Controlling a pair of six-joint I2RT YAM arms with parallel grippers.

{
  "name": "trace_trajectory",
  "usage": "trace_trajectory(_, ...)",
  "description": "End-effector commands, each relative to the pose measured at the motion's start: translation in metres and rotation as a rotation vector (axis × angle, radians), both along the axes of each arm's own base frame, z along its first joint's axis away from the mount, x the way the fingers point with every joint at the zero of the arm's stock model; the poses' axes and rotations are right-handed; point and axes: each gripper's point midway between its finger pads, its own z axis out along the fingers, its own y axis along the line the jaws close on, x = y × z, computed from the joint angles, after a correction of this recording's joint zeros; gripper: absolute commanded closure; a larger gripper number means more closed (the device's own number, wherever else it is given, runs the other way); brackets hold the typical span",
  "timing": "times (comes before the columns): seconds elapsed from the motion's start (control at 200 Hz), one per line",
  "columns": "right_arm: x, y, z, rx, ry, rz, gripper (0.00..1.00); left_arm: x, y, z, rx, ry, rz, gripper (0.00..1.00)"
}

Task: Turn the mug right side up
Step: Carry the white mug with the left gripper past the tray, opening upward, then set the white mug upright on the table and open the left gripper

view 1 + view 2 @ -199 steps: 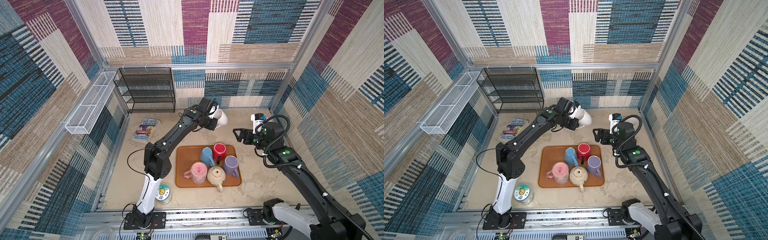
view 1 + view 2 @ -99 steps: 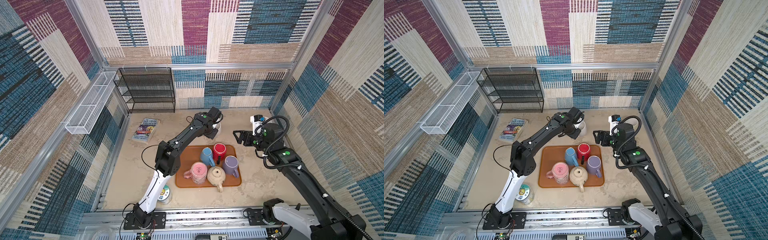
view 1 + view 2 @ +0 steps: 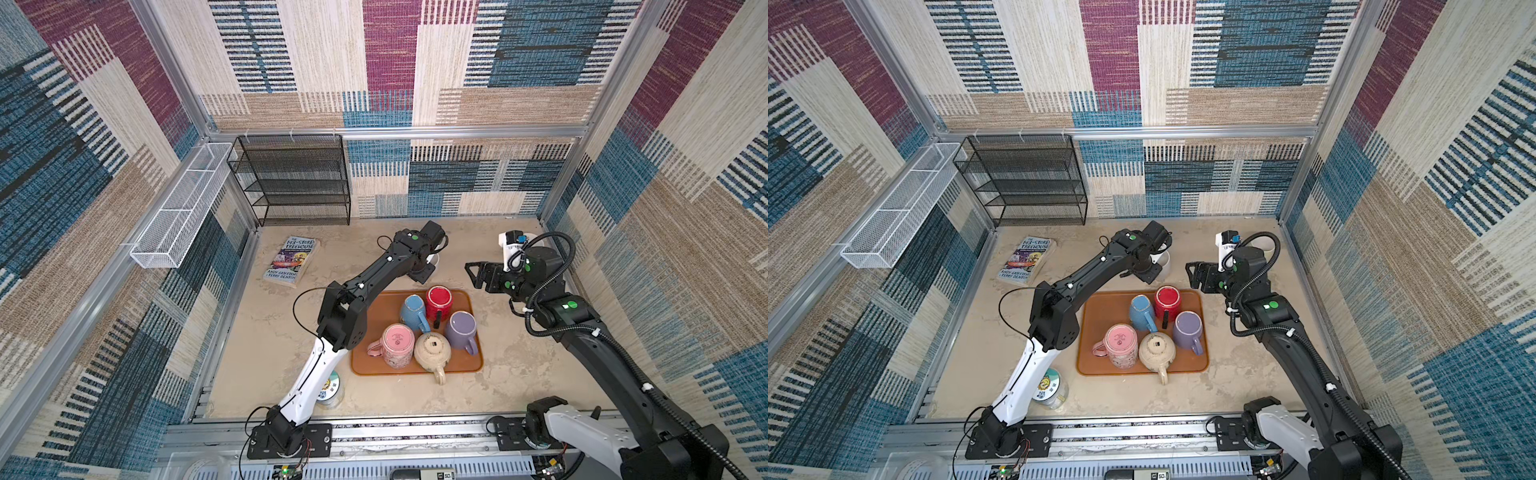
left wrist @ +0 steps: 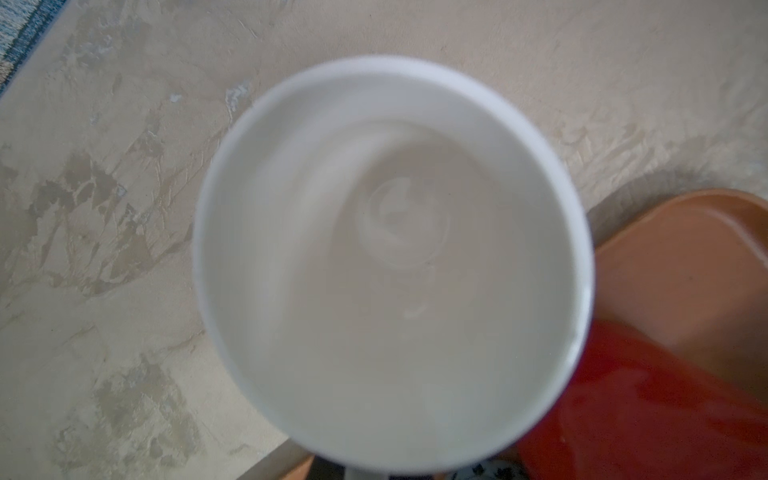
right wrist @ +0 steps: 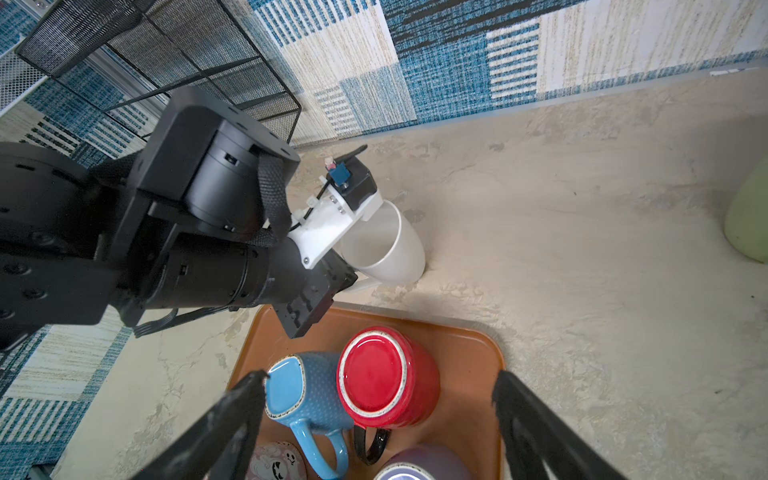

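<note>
1. left wrist view: the camera looks straight down into the white ceramic mug (image 4: pixel 395 266). its mouth faces up. the picture is slightly blurred.
2. mug location: the mug is on the beige mottled tabletop (image 3: pixel 270 332), just beyond the far edge of the orange-brown plastic tray (image 3: pixel 457 365) and apart from the tray rim. in the right wrist view its base is at the tabletop, but firm contact cannot be confirmed.
3. left gripper (image 5: pixel 338 276): it sits at the handle side of the mug, level with the rim. the fingers are clenched on the mug at the handle. the contact point itself is hidden behind the gripper body.
4. right gripper (image 5: pixel 380 378): the fingers are spread wide and grasp nothing. in both top views it hangs near the far right corner of the tray, apart from the white mug.
5. tray contents: a glossy red mug (image 3: pixel 439 298), a blue dotted mug (image 3: pixel 413 307), a purple mug (image 3: pixel 461 328) and a pink patterned mug (image 3: pixel 398 343) rest bottoms up. an upturned cream mug (image 3: pixel 432 351) sits between the pink and purple mugs, with its handle reaching over the near edge of the tray.
6. surroundings: a paperback book (image 3: pixel 293 262) lies flat on the tabletop to the left of the left arm. it is near the black wire-mesh shelf (image 3: pixel 297 178), which stands against the rear wall.
</note>
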Motion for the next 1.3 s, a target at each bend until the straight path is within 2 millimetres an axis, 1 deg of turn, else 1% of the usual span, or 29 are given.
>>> trace_trajectory(0.0,0.001,0.001,0.002,-0.003,-0.017,0.006,0.12,0.004,-0.002,0.004,0.005,-0.023,-0.016,0.93)
trace_trajectory(0.08,0.001,0.001,0.001,-0.003,-0.017,0.007,0.12,0.003,-0.003,0.002,0.004,-0.016,-0.018,0.86)
trace_trajectory(0.245,0.0,0.0,0.0,-0.004,-0.015,0.006,0.12,0.002,-0.004,0.001,-0.002,-0.01,-0.017,0.75)
trace_trajectory(0.466,-0.001,0.0,0.0,-0.004,-0.016,0.006,0.12,0.001,-0.007,0.007,-0.022,-0.009,-0.016,0.67)
trace_trajectory(0.721,-0.003,-0.001,0.0,-0.002,-0.013,0.002,0.12,-0.008,-0.021,0.022,-0.127,0.029,-0.024,0.65)
trace_trajectory(1.032,-0.004,-0.001,-0.004,-0.004,-0.002,0.001,0.12,-0.018,-0.039,0.032,-0.25,0.098,-0.007,0.64)
trace_trajectory(1.152,-0.003,-0.002,-0.005,-0.006,0.005,-0.007,0.12,-0.018,-0.037,0.043,-0.293,0.109,0.019,0.61)
trace_trajectory(1.297,-0.002,-0.003,-0.007,-0.015,0.02,-0.013,0.13,-0.016,-0.029,0.071,-0.363,0.102,0.046,0.53)
